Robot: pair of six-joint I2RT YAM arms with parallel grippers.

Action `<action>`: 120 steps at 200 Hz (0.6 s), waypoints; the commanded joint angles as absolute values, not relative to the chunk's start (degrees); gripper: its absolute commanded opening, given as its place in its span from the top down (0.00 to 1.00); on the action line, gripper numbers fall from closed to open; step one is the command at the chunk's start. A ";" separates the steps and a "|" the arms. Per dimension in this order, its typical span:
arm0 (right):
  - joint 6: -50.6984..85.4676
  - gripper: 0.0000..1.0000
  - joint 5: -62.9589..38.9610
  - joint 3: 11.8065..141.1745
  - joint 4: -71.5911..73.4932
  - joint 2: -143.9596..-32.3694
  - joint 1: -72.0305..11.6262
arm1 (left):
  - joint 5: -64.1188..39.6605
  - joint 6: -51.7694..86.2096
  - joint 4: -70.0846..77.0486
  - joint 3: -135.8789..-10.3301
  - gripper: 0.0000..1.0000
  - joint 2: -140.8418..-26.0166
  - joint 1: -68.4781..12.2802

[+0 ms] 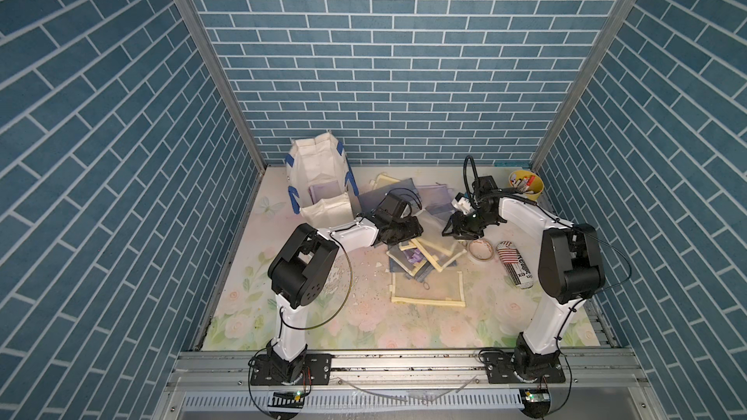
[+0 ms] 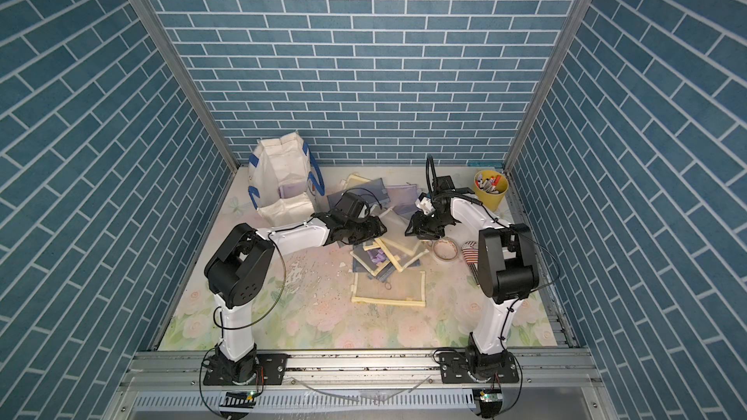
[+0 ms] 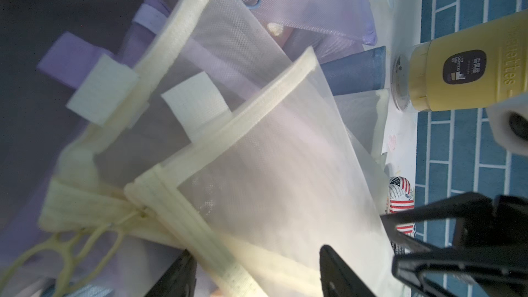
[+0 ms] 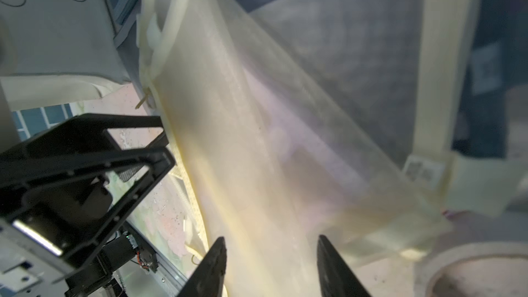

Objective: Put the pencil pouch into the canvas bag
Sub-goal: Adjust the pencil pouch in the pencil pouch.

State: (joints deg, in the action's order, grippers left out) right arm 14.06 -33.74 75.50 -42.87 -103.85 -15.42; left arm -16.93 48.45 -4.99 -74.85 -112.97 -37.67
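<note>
- The cream mesh pencil pouch (image 3: pixel 257 167) lies on top of the pile of other pouches (image 1: pixel 408 264) at the middle of the bench (image 1: pixel 364 329), with one pincer at each side of it.
- The canvas bag (image 1: pixel 323 212) stands at about 10 o'clock, its mouth open upward and something lilac already inside.
- The left pincer (image 3: pixel 255 252) stands wide, its jaws straddling the pouch's stitched cream edge without pinching it.
- The right pincer (image 4: pixel 271 238) is also parted, with the sheer mesh running between its jaws. No firm hold shows.
- The step in hand looks like securing the pouch before the carry. Bite the stiff cream binding rather than the slack mesh, which would likely slip or bunch.
- Take one pouch only: the neighbouring cream edges overlap closely, so a deep bite could drag a second one along.
- Lift clear of the pile before swinging toward 10 o'clock, and come over the bag's near rim from above, since a low approach could push the soft wall in.
- Keep the right arm clear of the tape roll (image 1: pixel 481 251) toward 3 o'clock and the yellow pen bucket (image 1: pixel 529 191) at 2 o'clock.
</note>
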 commanded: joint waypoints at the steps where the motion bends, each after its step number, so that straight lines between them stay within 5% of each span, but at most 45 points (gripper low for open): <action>1: 16.81 0.57 -38.49 70.68 -38.59 -100.04 -17.15 | -17.43 47.90 -4.99 -76.37 0.31 -113.83 -37.60; 120: 19.30 0.52 -35.05 68.46 -37.48 -96.08 -17.13 | -16.18 51.41 -0.01 -72.04 0.33 -111.48 -40.25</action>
State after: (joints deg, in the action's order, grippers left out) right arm 19.09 -38.15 69.95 -35.40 -101.03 -17.76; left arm -17.21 50.89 -0.51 -73.69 -112.92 -40.16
